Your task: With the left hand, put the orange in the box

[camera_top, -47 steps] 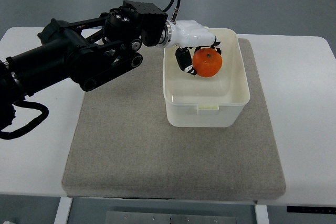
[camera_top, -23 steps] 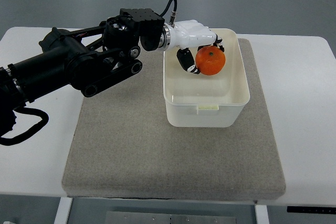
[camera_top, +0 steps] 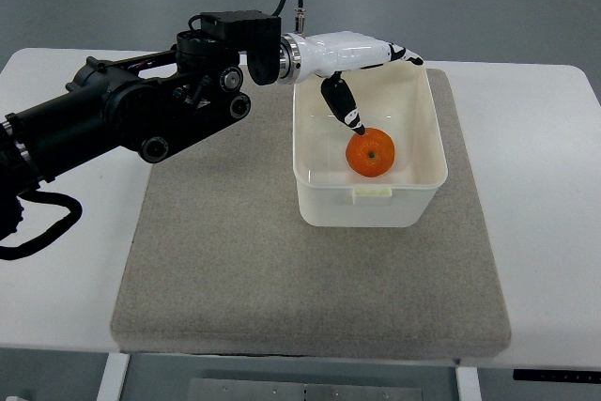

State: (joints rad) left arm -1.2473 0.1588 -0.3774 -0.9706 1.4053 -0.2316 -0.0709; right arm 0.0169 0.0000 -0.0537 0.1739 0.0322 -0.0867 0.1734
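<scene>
The orange lies on the floor of the white plastic box, toward its near side. My left hand hovers over the box's far left part, white with black fingertips. Its fingers are spread straight out and its thumb points down toward the orange without touching it. The hand holds nothing. The black left arm reaches in from the left edge. No right arm shows.
The box stands on a grey felt mat that covers the middle of a white table. A black cable loops at the left edge.
The left hand opened and let the orange go; the orange dropped to the box's floor. The hand rose a little and its fingers straightened out.
</scene>
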